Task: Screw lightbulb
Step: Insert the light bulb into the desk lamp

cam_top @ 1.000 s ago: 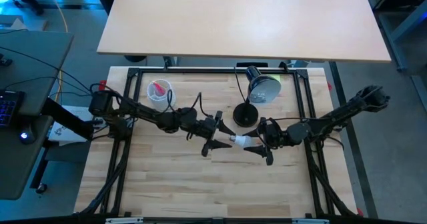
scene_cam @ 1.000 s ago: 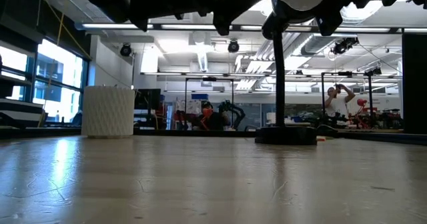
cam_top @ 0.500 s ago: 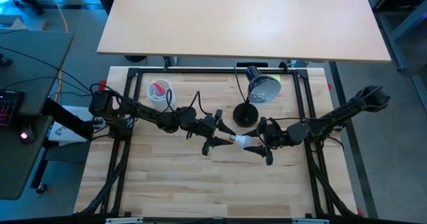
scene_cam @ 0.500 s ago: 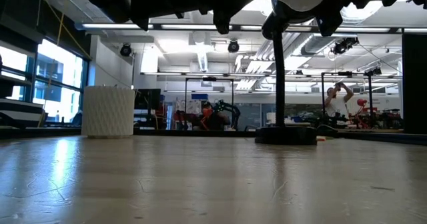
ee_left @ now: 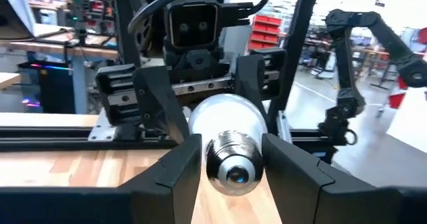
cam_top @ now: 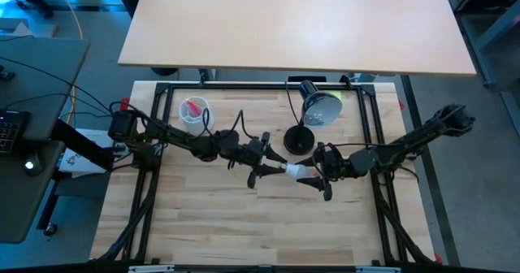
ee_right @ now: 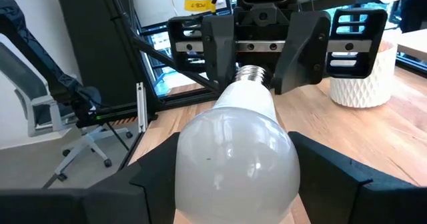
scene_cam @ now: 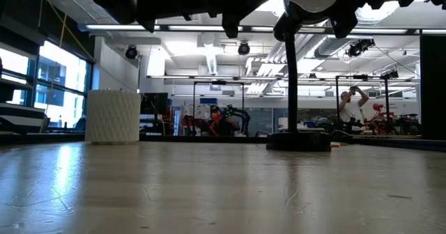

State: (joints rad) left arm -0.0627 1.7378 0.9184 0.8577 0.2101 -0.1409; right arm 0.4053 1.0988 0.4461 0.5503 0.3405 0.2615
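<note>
The white lightbulb (cam_top: 293,171) hangs level above the table's middle, between my two grippers. Its silvery screw base (ee_left: 230,159) points toward the table's left and its round glass (ee_right: 233,151) toward the right. My left gripper (cam_top: 273,169) comes level from the left and is still part open around the screw base. My right gripper (cam_top: 309,175) comes from the right and is shut on the glass. The black desk lamp stands just behind them on its round foot (cam_top: 298,139), with its head (cam_top: 322,107) at the far side. My left gripper has the bulb's screw base (ee_left: 213,159) between its two fingers (ee_left: 175,171), one on each side. The fingers come level from the table's left, along the bulb's length. My right gripper pinches the widest part of the glass (ee_right: 200,164) between its two fingers (ee_right: 150,184), level from the table's right. The bulb lies level and clear of the table.
A white ribbed cup (cam_top: 193,110) with pink items stands at the far left of the wooden table (cam_top: 203,224). The lamp's cable (cam_top: 290,102) runs off the far edge. The black frame rails (cam_top: 146,192) border the table on both sides. A person stands far off in the room (scene_cam: 350,102).
My left gripper's fingers have drawn together around the bulb's screw base, without the hand shifting. My right gripper and the bulb have kept still.
</note>
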